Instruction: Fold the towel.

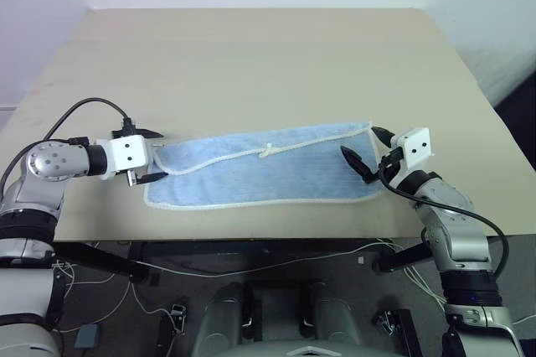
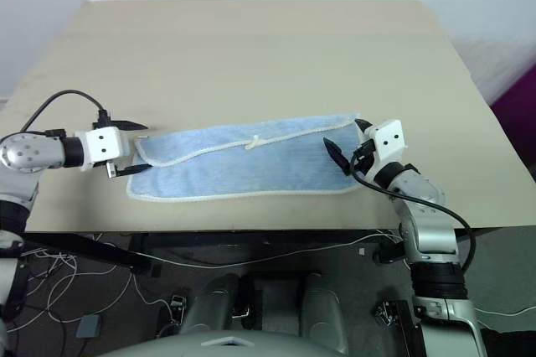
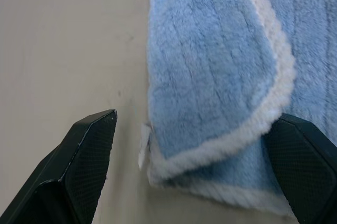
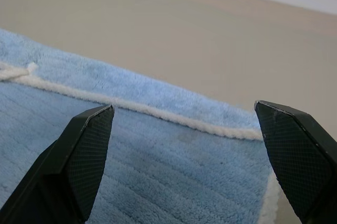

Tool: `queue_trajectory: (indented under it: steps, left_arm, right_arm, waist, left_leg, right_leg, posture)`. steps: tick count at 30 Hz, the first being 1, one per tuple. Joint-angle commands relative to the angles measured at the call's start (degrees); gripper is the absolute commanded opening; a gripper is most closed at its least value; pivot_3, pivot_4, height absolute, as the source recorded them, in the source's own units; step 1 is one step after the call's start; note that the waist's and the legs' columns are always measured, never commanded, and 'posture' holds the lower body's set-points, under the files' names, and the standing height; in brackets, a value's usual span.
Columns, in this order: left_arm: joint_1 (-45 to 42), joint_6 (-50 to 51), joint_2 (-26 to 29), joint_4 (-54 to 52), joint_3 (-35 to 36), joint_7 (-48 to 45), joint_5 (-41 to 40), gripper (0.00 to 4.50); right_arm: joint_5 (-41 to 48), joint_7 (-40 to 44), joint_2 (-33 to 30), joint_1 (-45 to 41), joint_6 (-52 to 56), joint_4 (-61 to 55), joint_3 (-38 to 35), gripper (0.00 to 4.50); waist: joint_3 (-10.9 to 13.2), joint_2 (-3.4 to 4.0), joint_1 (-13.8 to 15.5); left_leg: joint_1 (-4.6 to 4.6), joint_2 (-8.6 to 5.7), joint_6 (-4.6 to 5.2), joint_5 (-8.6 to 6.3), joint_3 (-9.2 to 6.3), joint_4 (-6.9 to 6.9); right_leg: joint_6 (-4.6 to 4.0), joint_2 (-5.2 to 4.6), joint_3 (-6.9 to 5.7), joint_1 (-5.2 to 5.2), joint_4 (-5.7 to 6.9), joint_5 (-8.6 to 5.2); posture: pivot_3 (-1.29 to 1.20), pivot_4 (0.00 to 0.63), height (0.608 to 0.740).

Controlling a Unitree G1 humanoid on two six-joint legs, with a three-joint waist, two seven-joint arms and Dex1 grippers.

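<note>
Table [image 1: 251, 64]: wide beige top, bare apart from the cloth near its front edge.
Towel [image 1: 276, 173]: light blue, lying flat near the front edge between the two arms, folded lengthwise with the upper layer's white edging running along its far side.
Left corner of towel [image 3: 210, 145]: upper layer curled over the lower one, white edging showing on both.
Left gripper [image 1: 151, 156]: at the towel's left end, fingers spread wide either side of that corner, pinching nothing; possibly just brushing the cloth, hard to tell.
Right gripper [image 1: 364, 152]: at the towel's right end, fingers spread wide over the cloth, holding nothing.
Loop tag [image 1: 266, 151]: small, white, on the edging about midway along.
</note>
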Motion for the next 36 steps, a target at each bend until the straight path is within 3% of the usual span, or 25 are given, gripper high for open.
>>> queue_trajectory:
  steps: [1, 7, 8, 10, 15, 21, 28, 36]
  left_arm:
    - [-1.2, -2.1, -1.8, 1.2, -1.2, 1.2, 0.8, 4.46]
    - [-1.5, -3.5, -2.6, 2.3, -1.9, 2.5, 1.8, 4.46]
    - [-1.3, -3.8, -2.5, 2.4, -1.9, 2.5, 1.9, 4.3]
    - [-0.7, -3.6, -2.6, 2.3, -1.8, 1.4, 1.0, 3.85]
    - [1.9, -2.0, -2.8, 0.1, -0.4, -2.0, -3.5, 2.11]
    - [5.9, 0.2, -2.4, -2.1, 0.6, -2.1, -6.0, 0.01]
    - [7.6, 5.7, -5.3, -4.6, 2.8, 1.6, -9.2, 0.01]
    - [11.3, 10.6, -7.0, -10.7, 5.6, 2.7, -12.4, 0.01]
  right_arm:
    - [1.1, -0.4, -0.5, 0.2, 0.2, -3.2, -1.3, 4.5]
    - [1.1, 0.0, -0.7, -0.1, 0.5, -2.9, -1.2, 4.5]
    - [1.1, 0.1, -0.8, -0.2, 0.4, -2.7, -1.2, 4.5]
    - [0.9, 0.4, -1.0, -0.8, 0.2, -2.3, -1.1, 4.5]
    - [-0.6, 1.2, -2.5, -3.6, -1.4, -0.3, -0.7, 4.5]
    - [-13.4, 1.5, -9.5, -9.1, -11.1, 7.1, 5.7, 4.5]
    - [-35.3, -6.5, -17.4, -17.7, -30.7, 25.2, 17.2, 4.5]
    - [-48.9, -19.9, -17.4, -28.1, -38.9, 43.8, 25.3, 4.5]
  waist:
    - [0.0, 0.0, 0.0]
    - [0.0, 0.0, 0.1]
    - [0.0, 0.0, 0.0]
    - [0.0, 0.0, 0.0]
    - [0.0, 0.0, -0.2]
    - [0.0, 0.0, -0.2]
    - [0.0, 0.04, -0.3]
    - [0.0, 0.03, -0.6]
  left_leg:
    - [0.0, 0.0, 0.01, 0.0, 0.0, 0.01]
    - [0.02, 0.0, 0.04, -0.01, -0.02, 0.07]
    - [0.02, 0.0, 0.05, -0.02, -0.02, 0.07]
    - [0.02, 0.0, 0.05, -0.02, -0.02, 0.07]
    - [0.03, 0.02, 0.05, -0.02, -0.02, 0.07]
    - [0.03, 0.02, 0.05, -0.02, -0.02, 0.11]
    - [0.04, 0.01, 0.03, -0.01, 0.04, 0.12]
    - [0.04, 0.01, -0.25, 0.16, 0.16, 0.15]
  right_leg:
    - [0.0, 0.0, 0.0, 0.01, 0.01, 0.0]
    - [0.02, 0.01, -0.01, 0.06, 0.04, 0.0]
    - [0.02, 0.01, -0.01, 0.06, 0.04, -0.01]
    - [0.02, 0.02, -0.01, 0.06, 0.04, -0.01]
    - [0.02, 0.04, 0.0, 0.04, 0.06, -0.01]
    - [0.03, 0.04, 0.0, 0.04, 0.07, -0.02]
    - [0.05, 0.03, 0.03, 0.02, 0.12, -0.04]
    - [0.12, 0.03, 0.15, -0.03, 0.23, -0.09]
  posture:
    - [0.0, 0.15, 0.74]
    - [0.0, 0.15, 0.74]
    - [0.0, 0.15, 0.74]
    - [0.0, 0.15, 0.74]
    - [0.0, 0.15, 0.74]
    - [0.0, 0.15, 0.74]
    - [0.0, 0.15, 0.74]
    - [0.0, 0.15, 0.74]
